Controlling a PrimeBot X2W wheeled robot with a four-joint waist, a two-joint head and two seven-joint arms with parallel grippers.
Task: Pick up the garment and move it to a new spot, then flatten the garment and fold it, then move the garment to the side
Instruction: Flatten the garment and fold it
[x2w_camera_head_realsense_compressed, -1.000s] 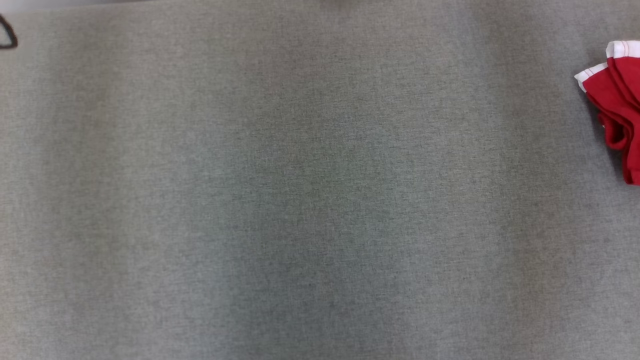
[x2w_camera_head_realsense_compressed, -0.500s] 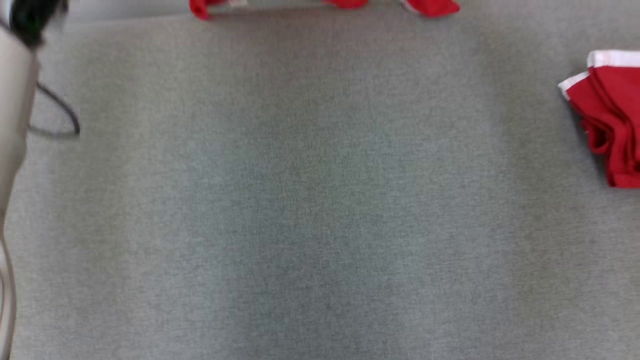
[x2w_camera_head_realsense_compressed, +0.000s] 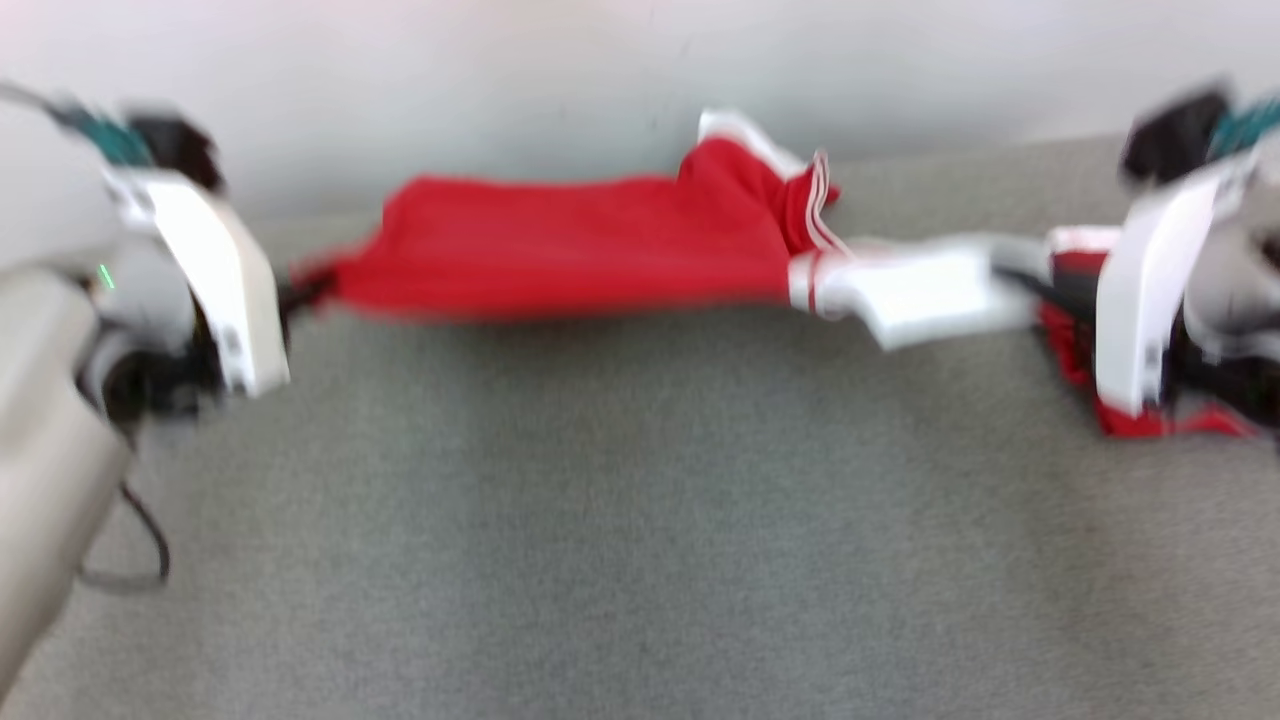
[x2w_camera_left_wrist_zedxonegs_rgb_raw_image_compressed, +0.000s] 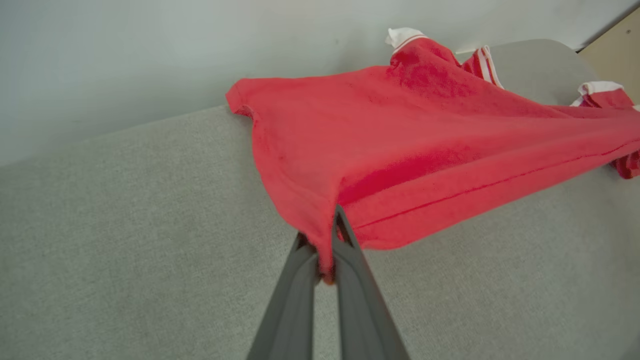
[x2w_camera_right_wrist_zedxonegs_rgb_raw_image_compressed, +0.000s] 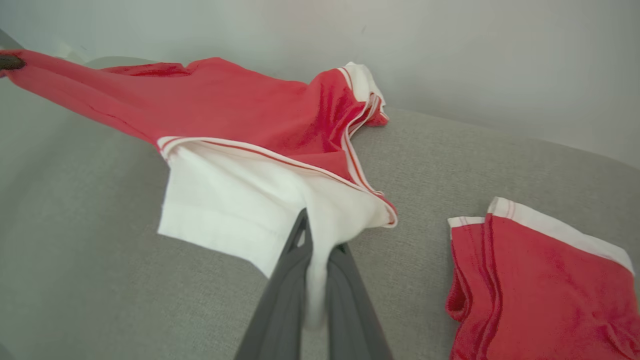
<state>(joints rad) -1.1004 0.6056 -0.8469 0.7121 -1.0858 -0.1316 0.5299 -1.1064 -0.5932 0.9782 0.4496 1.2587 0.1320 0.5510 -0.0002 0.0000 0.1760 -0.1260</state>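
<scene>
The red cotton garment with a white sleeve (x2w_camera_head_realsense_compressed: 580, 245) stretches across the head view's upper middle over the grey fabric counter (x2w_camera_head_realsense_compressed: 640, 520), left fingers (x2w_camera_left_wrist_zedxonegs_rgb_raw_image_compressed: 295, 310) clamped tight on its red corner, right fingers (x2w_camera_right_wrist_zedxonegs_rgb_raw_image_compressed: 280, 310) clamped on the white sleeve.

The near tabletop (x2w_camera_head_realsense_compressed: 640, 560) lies open from left to right. Across the far side the stretched garment (x2w_camera_head_realsense_compressed: 560, 245) bars passage, with a wall (x2w_camera_head_realsense_compressed: 600, 60) just behind it. A folded red cloth (x2w_camera_right_wrist_zedxonegs_rgb_raw_image_compressed: 540, 290) occupies the far right.
</scene>
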